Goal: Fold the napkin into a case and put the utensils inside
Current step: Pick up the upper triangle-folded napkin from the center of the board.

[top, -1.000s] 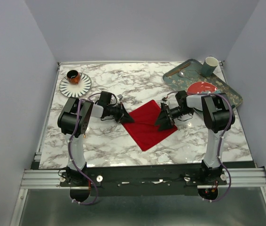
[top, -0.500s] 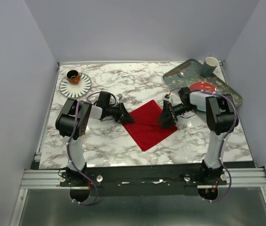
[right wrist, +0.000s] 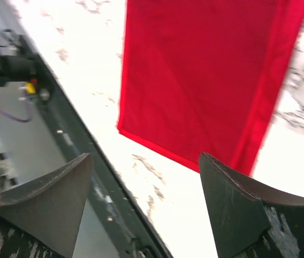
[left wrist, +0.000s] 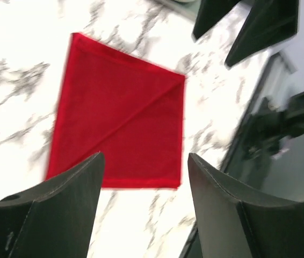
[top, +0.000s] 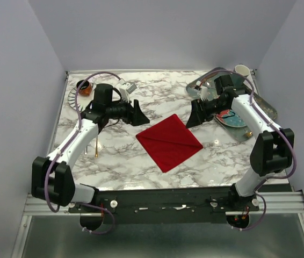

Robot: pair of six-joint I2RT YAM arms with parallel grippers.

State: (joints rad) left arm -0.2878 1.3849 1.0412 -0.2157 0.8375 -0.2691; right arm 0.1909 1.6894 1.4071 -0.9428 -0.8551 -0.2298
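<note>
Both jaws gape empty: left gripper (top: pixel 139 115) hovers left of the flat red napkin (top: pixel 169 142), right gripper (top: pixel 192 115) right of it.

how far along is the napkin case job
Early. Done: the napkin lies flat, folded into a square with a diagonal crease. In hand: nothing; the left gripper and right gripper hover open, off the cloth. Left: narrowing it into a case and loading utensils; a gold spoon lies on the table, apart.

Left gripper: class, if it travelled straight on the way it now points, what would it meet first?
Probably the napkin: it lies flat straight ahead of the open left gripper, though the gripper's height above it is unclear.
</note>
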